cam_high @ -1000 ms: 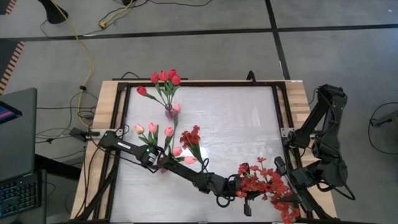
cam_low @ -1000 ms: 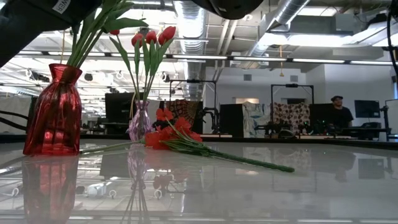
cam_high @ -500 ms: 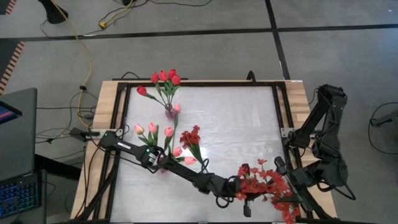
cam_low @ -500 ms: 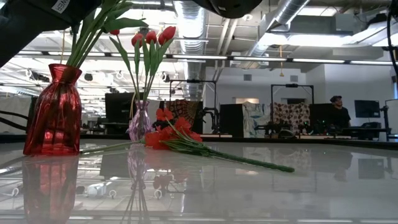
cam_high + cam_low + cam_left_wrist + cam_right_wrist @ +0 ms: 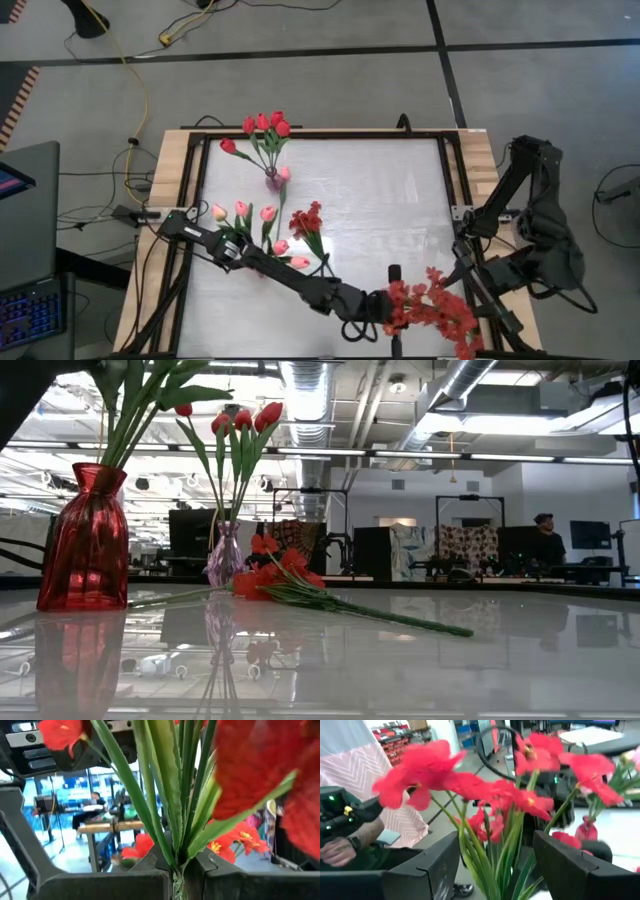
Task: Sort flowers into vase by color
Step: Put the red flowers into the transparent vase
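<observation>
Red clustered blossoms on thin green stems, the spray [image 5: 432, 305] hangs over the table's near right corner, its stems pinched in my left gripper [image 5: 176, 870], whose fingers are closed tight on them. My right gripper [image 5: 495, 865] stands spread wide with the same stems between its fingers, not yet gripping. I judge the risk to be in this handover: release left before right has closed, and the spray drops or slides. The red vase [image 5: 87, 540] with pink tulips [image 5: 242, 210] sits under my left arm's reach; a careless swing could tip it.
</observation>
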